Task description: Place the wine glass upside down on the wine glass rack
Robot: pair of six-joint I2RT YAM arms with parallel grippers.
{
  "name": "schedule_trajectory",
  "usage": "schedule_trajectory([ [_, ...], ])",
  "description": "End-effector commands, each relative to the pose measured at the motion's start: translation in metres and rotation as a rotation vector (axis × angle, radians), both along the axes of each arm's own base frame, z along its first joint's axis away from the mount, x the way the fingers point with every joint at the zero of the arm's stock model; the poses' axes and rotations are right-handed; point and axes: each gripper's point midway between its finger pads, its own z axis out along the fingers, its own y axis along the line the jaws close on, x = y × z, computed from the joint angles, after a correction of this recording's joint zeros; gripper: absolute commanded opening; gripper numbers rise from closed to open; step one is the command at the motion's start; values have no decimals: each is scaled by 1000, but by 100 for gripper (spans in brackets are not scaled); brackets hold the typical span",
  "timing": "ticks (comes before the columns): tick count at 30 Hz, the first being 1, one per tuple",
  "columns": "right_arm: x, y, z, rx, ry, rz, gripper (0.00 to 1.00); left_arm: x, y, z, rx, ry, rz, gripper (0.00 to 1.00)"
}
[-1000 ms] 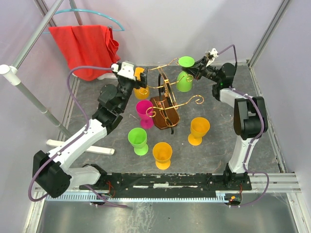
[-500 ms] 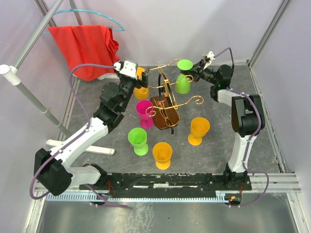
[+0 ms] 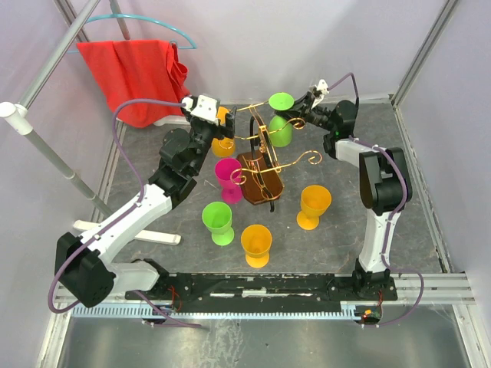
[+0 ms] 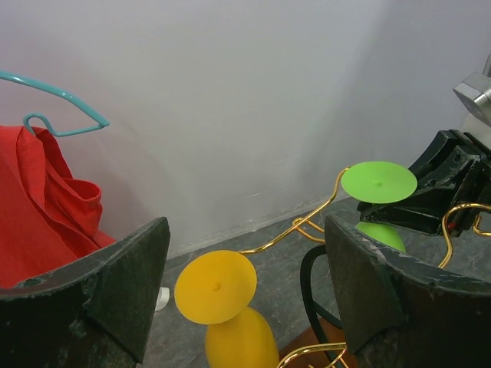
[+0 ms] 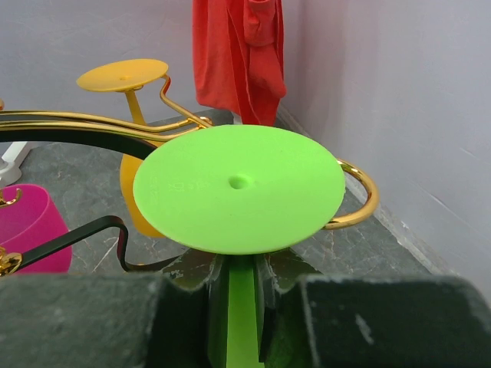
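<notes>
A red cloth [image 3: 136, 73] drapes from a teal hanger [image 3: 165, 29] at upper left, beside a white pipe stand [image 3: 46, 145]. The dark mottled tabletop [image 3: 345, 245] fills the centre, enclosed by pale walls [image 3: 307, 38].

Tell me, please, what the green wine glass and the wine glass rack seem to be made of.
Green wine glass: likely plastic, opaque and matte; its foot is one even colour with a small moulding dimple at the centre.
Wine glass rack: the thin arms look like metal wire, shiny gold with highlights; the dark brown base may be wood, grain too small to tell.
</notes>
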Motion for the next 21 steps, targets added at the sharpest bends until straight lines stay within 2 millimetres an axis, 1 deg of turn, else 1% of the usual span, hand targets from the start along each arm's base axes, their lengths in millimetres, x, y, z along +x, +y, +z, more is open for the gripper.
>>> schedule_trajectory([
  [1,4,5,18,13,-101,1,1,-3,-3,28,-32,-58,-21,88],
  [6,7,6,13,15,-96,-3,1,-3,-3,27,-31,-53,-21,88],
  [16,22,10,17,41,-111,-12,1,-3,-2,24,-29,-46,-13,88],
  [21,30,13,15,52,-108,-33,2,-3,-2,24,-27,-46,-11,88],
])
